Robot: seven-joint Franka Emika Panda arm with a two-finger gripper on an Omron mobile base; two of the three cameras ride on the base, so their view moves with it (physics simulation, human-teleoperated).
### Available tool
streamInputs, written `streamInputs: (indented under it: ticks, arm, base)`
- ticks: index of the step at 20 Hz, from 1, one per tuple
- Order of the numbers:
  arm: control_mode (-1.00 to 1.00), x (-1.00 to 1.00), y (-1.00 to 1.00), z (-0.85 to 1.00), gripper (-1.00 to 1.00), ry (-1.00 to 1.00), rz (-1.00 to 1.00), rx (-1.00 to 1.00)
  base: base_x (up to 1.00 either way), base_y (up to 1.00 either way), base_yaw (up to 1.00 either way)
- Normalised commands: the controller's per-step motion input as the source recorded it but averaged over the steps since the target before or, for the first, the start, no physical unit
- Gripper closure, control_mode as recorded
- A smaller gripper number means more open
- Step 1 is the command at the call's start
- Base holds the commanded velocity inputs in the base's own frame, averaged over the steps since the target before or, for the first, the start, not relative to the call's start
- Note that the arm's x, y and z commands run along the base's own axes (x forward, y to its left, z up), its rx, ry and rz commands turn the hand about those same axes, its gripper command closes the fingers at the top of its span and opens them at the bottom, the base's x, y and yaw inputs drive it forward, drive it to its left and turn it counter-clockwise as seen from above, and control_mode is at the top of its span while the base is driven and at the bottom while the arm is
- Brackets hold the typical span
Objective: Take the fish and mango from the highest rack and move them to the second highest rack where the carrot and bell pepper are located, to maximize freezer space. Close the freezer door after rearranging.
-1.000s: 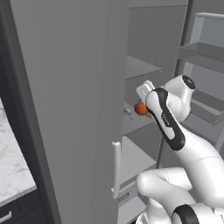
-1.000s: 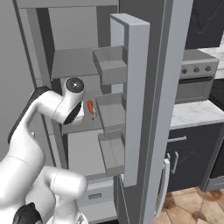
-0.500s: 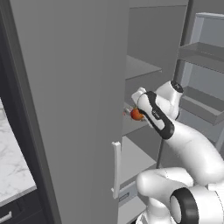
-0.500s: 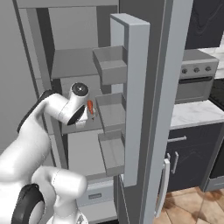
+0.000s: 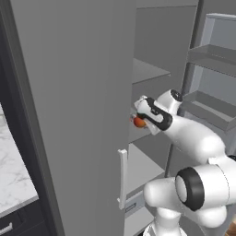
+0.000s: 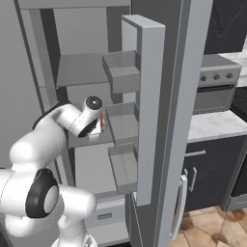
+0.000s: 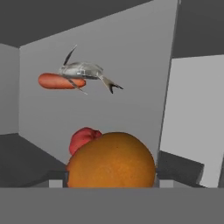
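Observation:
My gripper (image 5: 141, 118) is shut on the round orange mango (image 5: 138, 122), level with the second highest rack (image 6: 76, 141) inside the freezer. In the hand view the mango (image 7: 111, 159) sits between the two dark fingertips (image 7: 180, 169). Just behind it is the red bell pepper (image 7: 82, 138). Further in, the grey fish (image 7: 85, 70) lies against the orange carrot (image 7: 58, 81). The highest rack (image 5: 148, 72) is bare where it shows. The freezer door (image 5: 215, 69) stands open to the right, its bins facing in.
A tall grey closed door with a pale handle (image 5: 122, 177) stands on the left of the opening. The door bins (image 6: 123, 123) are close to the right of my hand. A marble counter (image 5: 14, 184) lies far left, an oven (image 6: 219, 87) far right.
My hand has carried the mango a little further in and down toward the second highest rack. The arm's elbow has risen and swung forward.

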Motion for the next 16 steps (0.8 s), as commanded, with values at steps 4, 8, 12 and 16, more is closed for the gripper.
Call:
streamInputs:
  ticks: [4, 8, 12, 16]
  arm:
    - [-1.0, 0.55, 0.0, -0.34, 1.0, 0.0, 0.0, 0.0]
    - [-1.0, 0.56, 0.0, -0.32, 1.0, 0.0, 0.0, 0.0]
    - [-1.0, 0.51, 0.08, -0.22, 1.0, 0.0, 0.03, 0.0]
    - [-1.0, 0.47, 0.14, -0.24, 1.0, 0.0, 0.04, 0.0]
  base:
    - [0.0, 0.0, 0.0]
    - [0.0, 0.0, 0.0]
    - [0.0, 0.0, 0.0]
    - [0.0, 0.0, 0.0]
